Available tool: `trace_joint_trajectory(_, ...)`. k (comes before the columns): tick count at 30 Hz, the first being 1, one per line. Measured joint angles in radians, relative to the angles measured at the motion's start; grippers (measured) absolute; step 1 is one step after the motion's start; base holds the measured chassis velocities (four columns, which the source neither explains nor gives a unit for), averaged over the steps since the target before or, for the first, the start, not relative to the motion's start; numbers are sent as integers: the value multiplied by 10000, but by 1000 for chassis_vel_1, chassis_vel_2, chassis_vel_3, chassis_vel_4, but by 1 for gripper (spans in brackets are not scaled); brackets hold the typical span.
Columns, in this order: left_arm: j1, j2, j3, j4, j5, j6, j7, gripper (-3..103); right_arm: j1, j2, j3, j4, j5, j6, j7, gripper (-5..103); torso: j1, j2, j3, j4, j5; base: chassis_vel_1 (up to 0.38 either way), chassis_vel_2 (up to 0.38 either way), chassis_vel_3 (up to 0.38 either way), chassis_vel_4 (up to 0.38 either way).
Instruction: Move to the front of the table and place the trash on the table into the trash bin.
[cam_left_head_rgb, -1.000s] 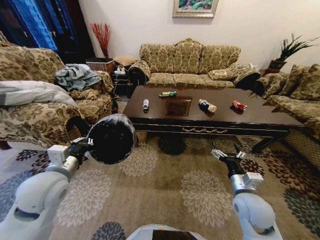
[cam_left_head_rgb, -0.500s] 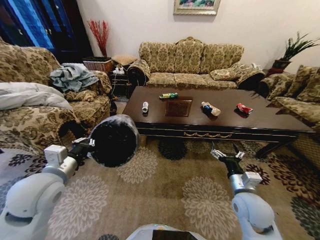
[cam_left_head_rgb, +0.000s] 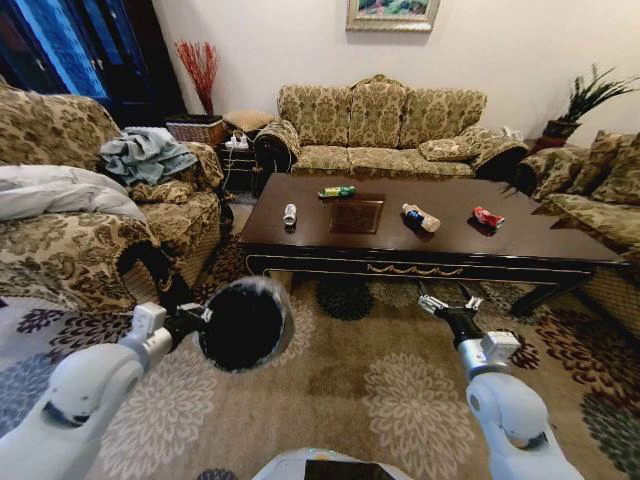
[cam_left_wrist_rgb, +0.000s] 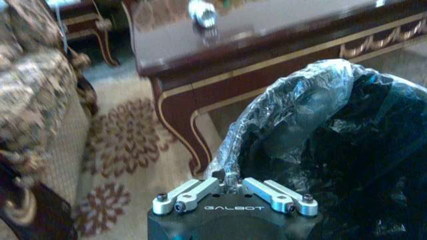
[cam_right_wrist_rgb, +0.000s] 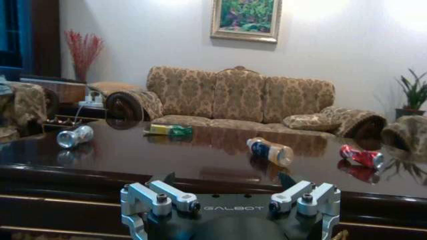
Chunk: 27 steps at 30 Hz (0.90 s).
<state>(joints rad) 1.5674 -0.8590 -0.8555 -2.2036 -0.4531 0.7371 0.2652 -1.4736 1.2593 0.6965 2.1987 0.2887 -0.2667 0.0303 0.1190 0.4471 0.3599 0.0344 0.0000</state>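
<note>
Black trash bin (cam_left_head_rgb: 243, 323) | left pincer (cam_left_wrist_rgb: 233, 186) grips rim (right pincer (cam_left_head_rgb: 444, 303) open)

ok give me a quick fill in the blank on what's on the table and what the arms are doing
1. The left gripper holds the ____ by its rim.
2. The table carries ____ pieces of trash.
3. The right gripper is open and holds ____.
4. The can lies nearest the table's ____ end.

Missing words: bin; four; nothing; left
</note>
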Motion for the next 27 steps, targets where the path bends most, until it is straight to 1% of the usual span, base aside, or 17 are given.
trace_joint_trajectory(4, -159, 99, 808, 833, 334, -2, 61, 1, 79, -116, -110, -97, 37, 7, -292, 100, 0, 0, 0, 1, 1, 0, 0, 0, 0)
trace_joint_trajectory(8, -295, 91, 1096, 1101, 403, -2, 10, 1, 112, -122, -149, -149, 48, 24, -455, 100, -1, 0, 0, 2, 0, -38, 38, 28, -27)
trace_joint_trajectory(10, -481, 62, 1393, 1234, 546, -6, 120, 1, 129, -106, -201, -233, 21, 68, -520, 100, -1, 0, 0, 1, 0, -78, 83, 91, -87)
trace_joint_trajectory(12, -603, 63, 1619, 1301, 730, -10, 400, 1, 141, -58, -228, -279, 5, 83, -521, 100, -2, 1, -1, 1, 1, -134, 119, 129, -131)
trace_joint_trajectory(17, -738, 58, 1899, 1424, 911, -11, 529, 1, 207, -7, -257, -371, -20, 83, -519, 100, -1, 0, 0, -1, -1, -173, 155, 164, -164)
trace_joint_trajectory(19, -774, -3, 2070, 1525, 1106, -16, 620, 1, 284, 61, -307, -475, -50, 75, -526, 100, 2, -1, 2, 0, 2, -193, 188, 183, -190)
trace_joint_trajectory(24, -817, -45, 2191, 1647, 1263, -17, 680, 1, 349, 120, -386, -565, -120, 55, -544, 100, 3, -1, 3, 0, 0, -185, 179, 164, -169)
trace_joint_trajectory(27, -821, -82, 2155, 1713, 1327, -20, 733, 1, 481, 17, -457, -628, -72, -23, -592, 100, 6, -1, 4, -1, -2, -83, 103, 110, -123)
